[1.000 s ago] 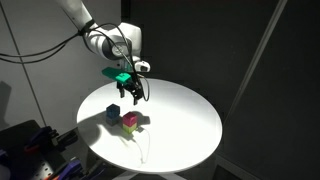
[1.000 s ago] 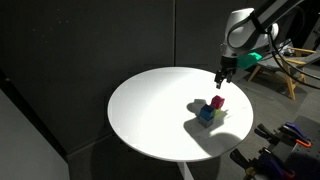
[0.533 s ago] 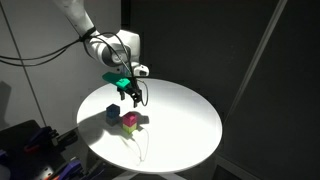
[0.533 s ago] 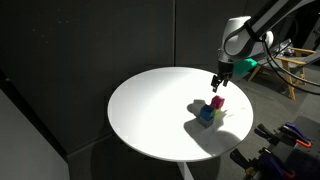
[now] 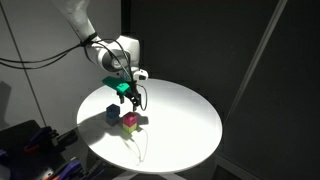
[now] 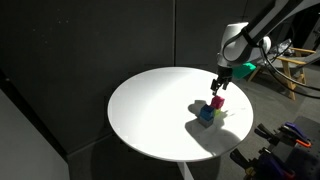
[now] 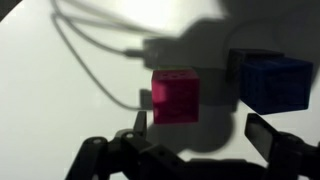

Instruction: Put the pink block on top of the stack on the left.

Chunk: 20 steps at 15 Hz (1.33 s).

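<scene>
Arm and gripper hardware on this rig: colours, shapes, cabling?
White arm with rounded links and a bulky white wrist housing. A teal-green bracket sits under the wrist, above the black two-finger gripper. A thin black cable trails off the arm. No markings are legible.

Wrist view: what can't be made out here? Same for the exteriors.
- Wrist view: height of the stack. It is seen from above, so the top cube hides any below.
- Wrist view: whatever is under the pink block. The block covers it.
- Both exterior views: cube count in the stack. Too small and blurred.
- An exterior view: jaw gap of the gripper. Too small.
</scene>
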Tool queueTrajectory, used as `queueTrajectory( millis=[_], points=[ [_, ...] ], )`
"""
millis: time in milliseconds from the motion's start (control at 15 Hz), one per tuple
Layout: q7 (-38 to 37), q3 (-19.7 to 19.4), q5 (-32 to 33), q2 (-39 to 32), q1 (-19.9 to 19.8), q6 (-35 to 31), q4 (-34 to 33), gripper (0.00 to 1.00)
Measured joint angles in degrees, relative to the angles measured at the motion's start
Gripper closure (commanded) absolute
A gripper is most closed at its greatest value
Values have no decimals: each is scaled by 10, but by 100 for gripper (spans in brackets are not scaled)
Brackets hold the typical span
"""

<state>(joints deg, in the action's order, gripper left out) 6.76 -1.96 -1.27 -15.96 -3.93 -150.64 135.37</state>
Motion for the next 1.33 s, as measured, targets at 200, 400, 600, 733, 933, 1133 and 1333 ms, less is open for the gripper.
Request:
queueTrajectory(
  millis=[200, 400, 600, 733, 933, 1133, 1333],
  points=[
    [-6, -4, 0, -6, -2, -1, 0, 0],
    [-10, -7, 0, -7, -7, -1, 0, 0],
    [-11, -11, 0, -8, -9, -1, 0, 0],
    [-11, -13, 0, -9, -9, -1, 0, 0],
    [-11, -13, 0, -13, -9, -1, 0, 0],
    [-11, -13, 0, -19, -9, -1, 0, 0],
    [-11, -13, 0, -25, -9, -3, 0, 0]
  ],
)
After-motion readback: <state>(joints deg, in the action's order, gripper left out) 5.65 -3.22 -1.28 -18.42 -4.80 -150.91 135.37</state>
